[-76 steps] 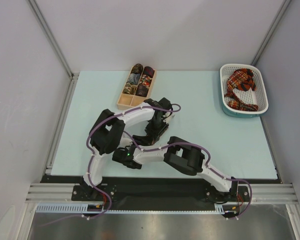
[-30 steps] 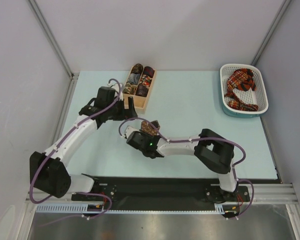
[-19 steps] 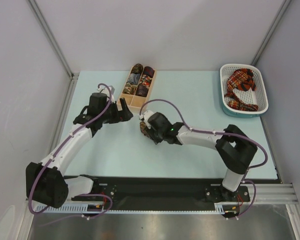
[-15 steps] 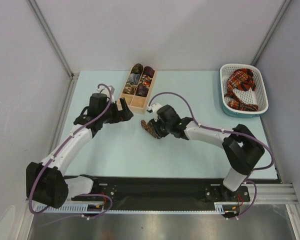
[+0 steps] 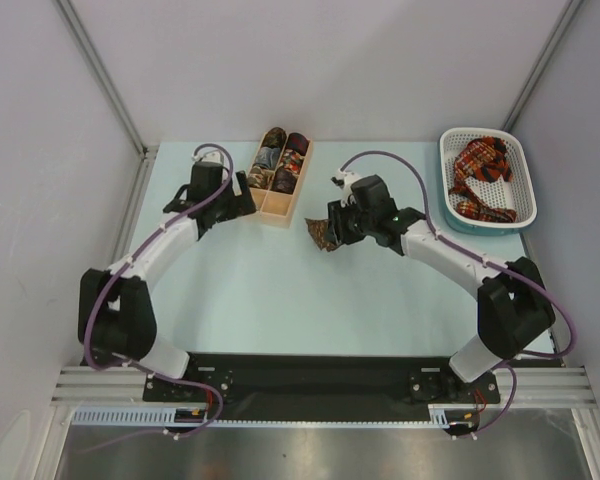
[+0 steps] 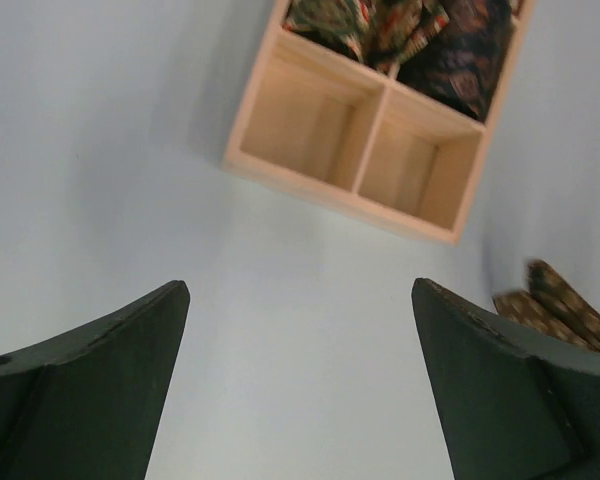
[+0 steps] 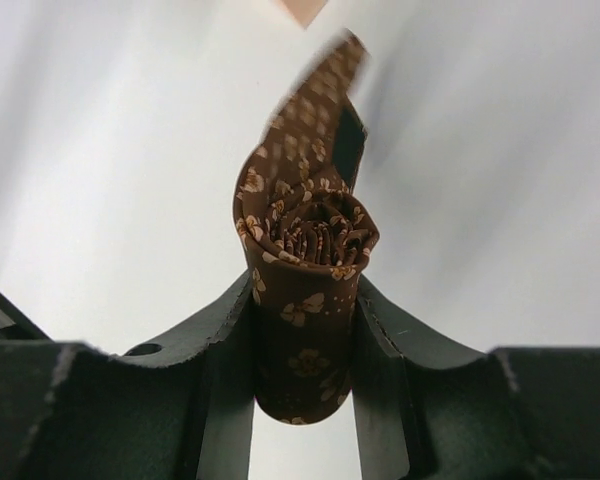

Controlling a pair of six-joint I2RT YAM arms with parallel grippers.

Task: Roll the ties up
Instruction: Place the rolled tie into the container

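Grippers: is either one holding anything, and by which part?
The right gripper grips the rolled brown tie across the roll's sides, tail end free. The left gripper is open, empty.

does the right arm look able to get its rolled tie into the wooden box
Probably yes: the right gripper holds the rolled tie near the wooden box, two near slots are empty, and the left gripper hangs at its other side.

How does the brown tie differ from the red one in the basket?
The brown tie is rolled tight; the red plaid tie lies loose and crumpled. The brown tie is gripped by the right gripper; the red one sits in the white basket. Both are patterned.
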